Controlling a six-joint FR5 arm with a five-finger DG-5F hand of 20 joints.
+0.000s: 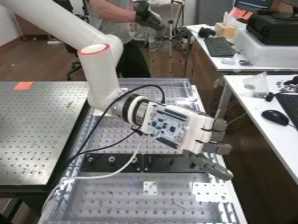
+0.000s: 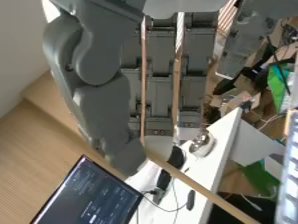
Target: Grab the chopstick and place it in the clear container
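The hand (image 1: 193, 132) hangs over a grey worktop (image 1: 110, 202) full of little holes. Its dark fingers (image 1: 225, 149) are open and straight, with gaps between them, and they point off the worktop's side. In the wrist view the thumb (image 2: 100, 65) hangs down too, beside the fingers.

Past the thumb's tip, a thin wooden strip (image 2: 203, 189) runs on a slant in front of or over a white desk. It may be the chopstick, or it may be just the edge of something made of wood, so I can't say for sure where the chopstick is, or if the hand touches it.

Under the hand, a long black bar (image 1: 173, 163) with round knobs lies across the grey worktop. A white cable (image 1: 100, 176) hangs down from the hand and goes over the bar. Two flat white plates lie nearer: a small one (image 1: 150, 188) and a bigger one (image 1: 210, 192). Beside the grey worktop is a metal table (image 1: 30, 140) with an orange patch (image 1: 23, 86) on it. On the other side, a black mouse (image 1: 275, 117) sits on the white desk (image 1: 276, 137).
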